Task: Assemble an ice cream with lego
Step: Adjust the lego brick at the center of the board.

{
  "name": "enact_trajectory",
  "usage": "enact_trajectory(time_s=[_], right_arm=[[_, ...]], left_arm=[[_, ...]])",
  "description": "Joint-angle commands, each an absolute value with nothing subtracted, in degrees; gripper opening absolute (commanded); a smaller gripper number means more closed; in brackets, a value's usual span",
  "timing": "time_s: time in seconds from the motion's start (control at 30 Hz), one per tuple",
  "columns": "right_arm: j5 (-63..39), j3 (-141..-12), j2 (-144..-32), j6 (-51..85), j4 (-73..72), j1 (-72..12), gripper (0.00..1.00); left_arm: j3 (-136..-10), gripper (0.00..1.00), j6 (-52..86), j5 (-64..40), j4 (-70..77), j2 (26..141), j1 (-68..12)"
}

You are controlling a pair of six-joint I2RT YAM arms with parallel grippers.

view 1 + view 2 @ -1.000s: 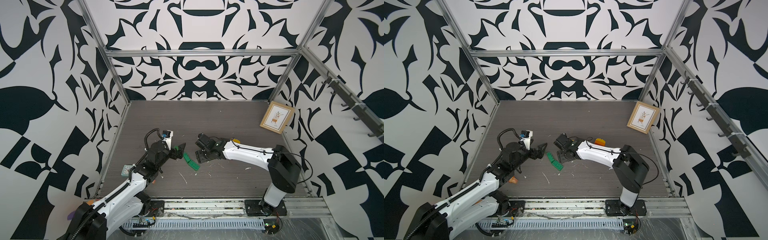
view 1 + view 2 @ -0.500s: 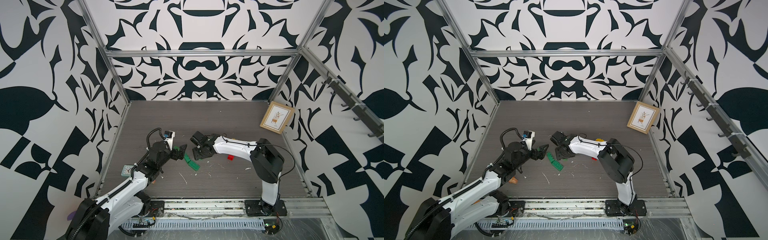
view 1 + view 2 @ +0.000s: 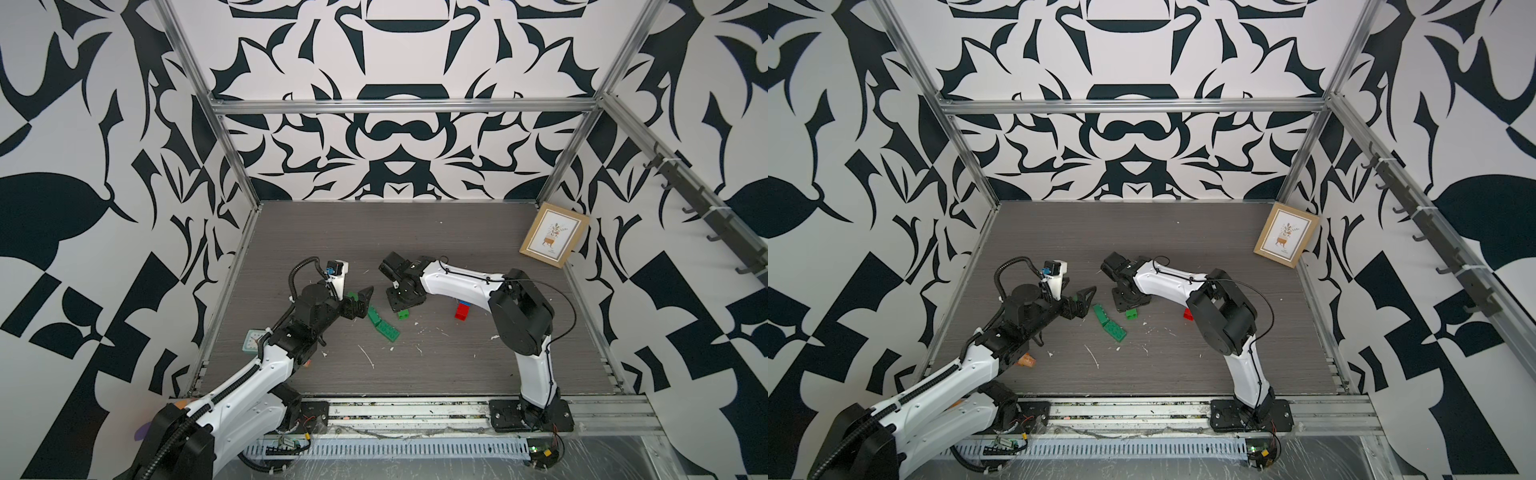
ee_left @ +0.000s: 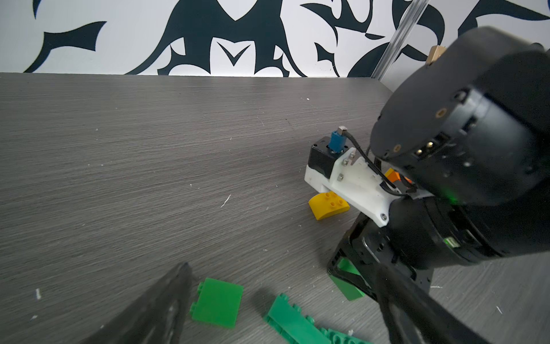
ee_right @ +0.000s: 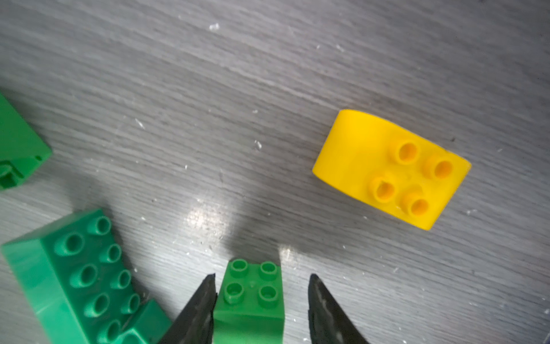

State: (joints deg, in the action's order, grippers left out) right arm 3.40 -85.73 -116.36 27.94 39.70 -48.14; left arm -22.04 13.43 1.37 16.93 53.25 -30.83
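On the grey wood-grain worktop (image 5: 268, 74), the left gripper (image 3: 360, 302) stands spread wide near the long green studded brick (image 3: 388, 332). The right gripper (image 5: 262, 278) straddles the small green four-stud plastic brick (image 5: 251, 297), touching one side and clear of the other. It should centre before squeezing, or the brick may skid.

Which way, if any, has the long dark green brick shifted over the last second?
No. The long dark green brick lies where it did: same spot beside the white scrap, same offset from the picture frame.
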Motion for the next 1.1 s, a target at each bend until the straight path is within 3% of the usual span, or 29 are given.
enact_trajectory(time_s=[0.0, 0.47, 0.87, 1.07], right_arm=[[4.2, -87.4, -115.0, 25.7, 42.4, -48.4, 0.5], [3.8, -87.3, -114.5, 22.3, 42.7, -50.3, 0.56], [7.5, -86.8, -113.8, 20.8, 44.4, -51.0, 0.26], [10.1, -66.8, -96.9, 18.3, 21.3, -51.8, 0.14]], left_arm=[[-22.5, 0.99, 13.0, 0.5, 17.9, 53.5, -30.9], [-23.0, 0.99, 12.9, 0.2, 17.5, 54.3, -30.9], [-23.0, 0.99, 13.1, -0.2, 17.2, 53.5, -30.9], [-22.6, 0.99, 13.7, -1.4, 18.4, 53.9, -30.9]])
